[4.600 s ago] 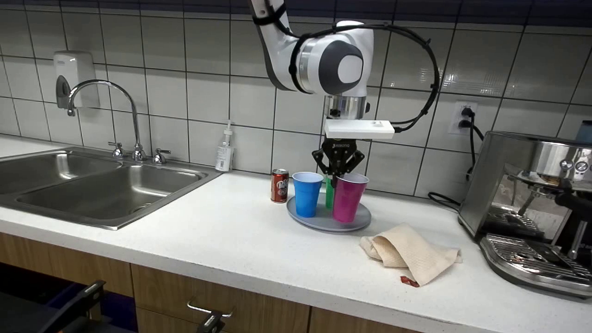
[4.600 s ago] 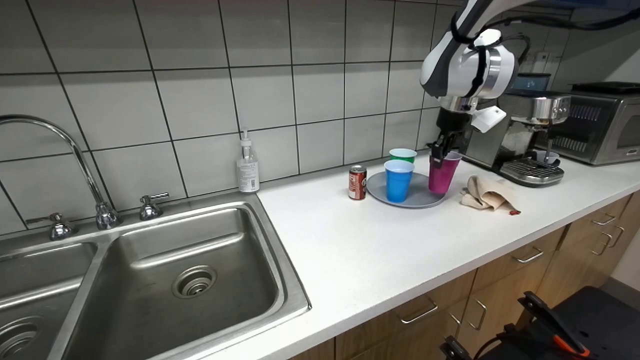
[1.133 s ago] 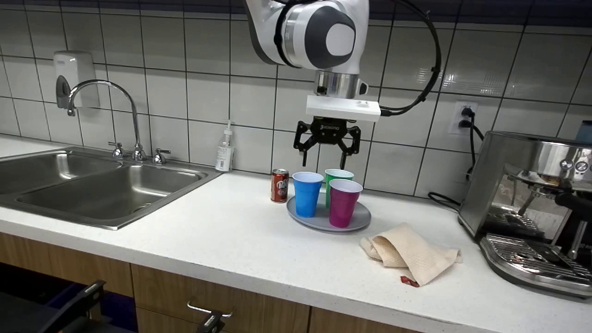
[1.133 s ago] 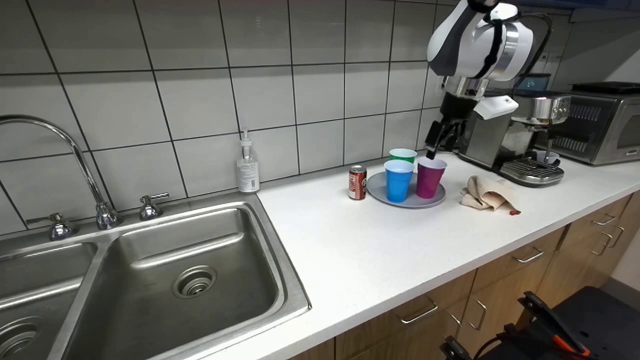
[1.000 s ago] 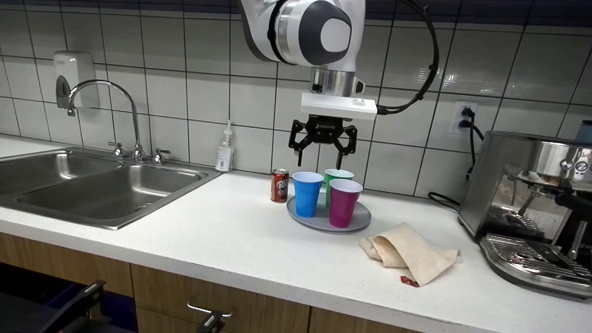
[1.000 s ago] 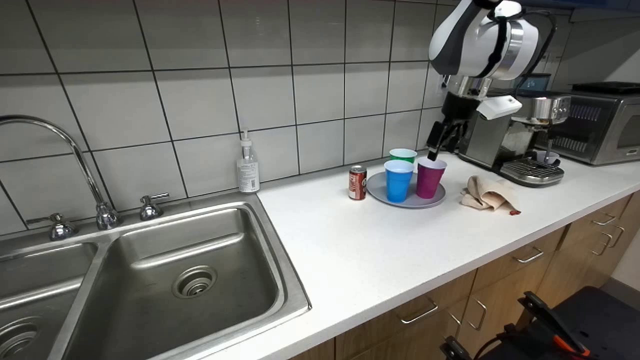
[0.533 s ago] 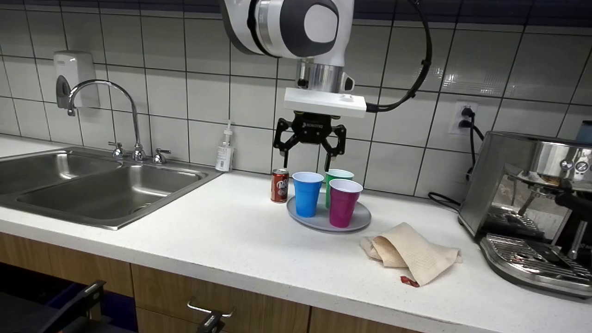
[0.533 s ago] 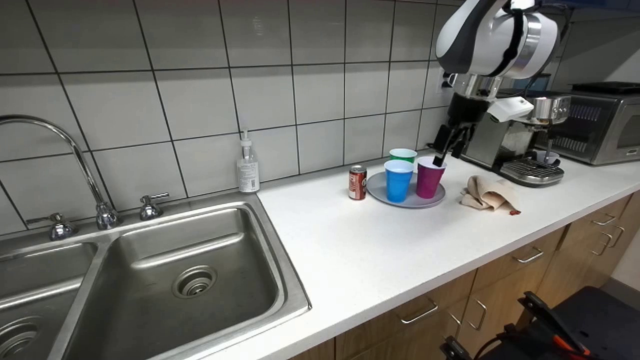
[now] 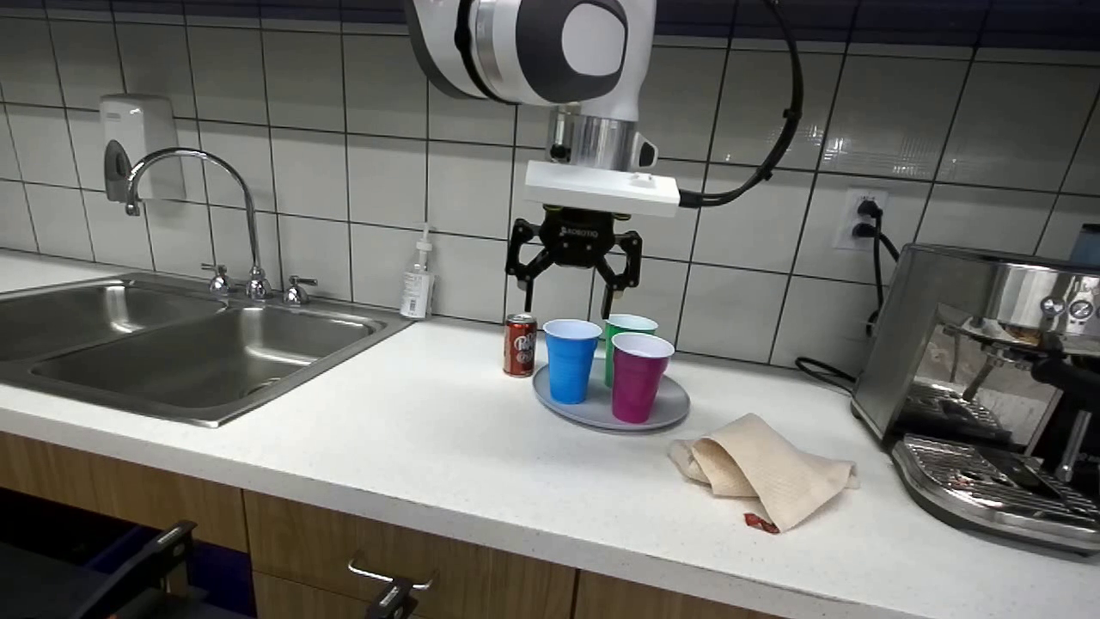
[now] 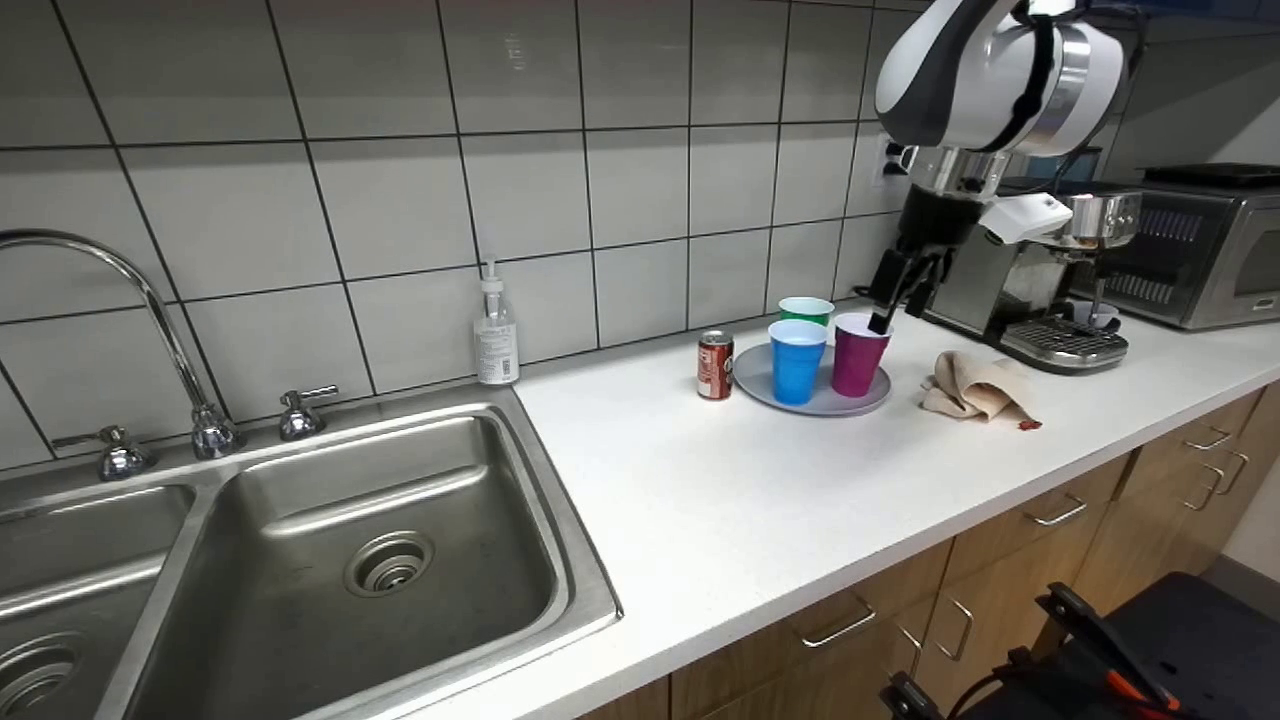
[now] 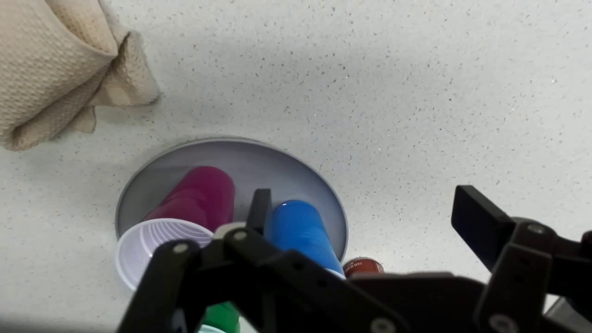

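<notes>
From where I stand, the gripper (image 9: 567, 315) hangs pointing downward near the middle of the frame in an exterior view, jaws spread wide with nothing between them, presumably leaving rims clearance. Below, the blue cup (image 9: 570, 365), magenta cup (image 9: 638, 383) and green cup (image 9: 631, 325) stand mouth-up on a grey plate (image 9: 593, 418), perhaps clustered to stay together. A soda can (image 9: 520, 346) stands upright just left.

A speckled white countertop (image 9: 447, 447) carries a round gray plate (image 9: 599, 413), an upright Dr Pepper can (image 9: 519, 346) just beside it, a crumpled paper towel (image 9: 760, 468) with a red scrap (image 9: 761, 523) at its edge, an espresso machine (image 9: 945, 318) and a metal oven (image 10: 1190, 250).
</notes>
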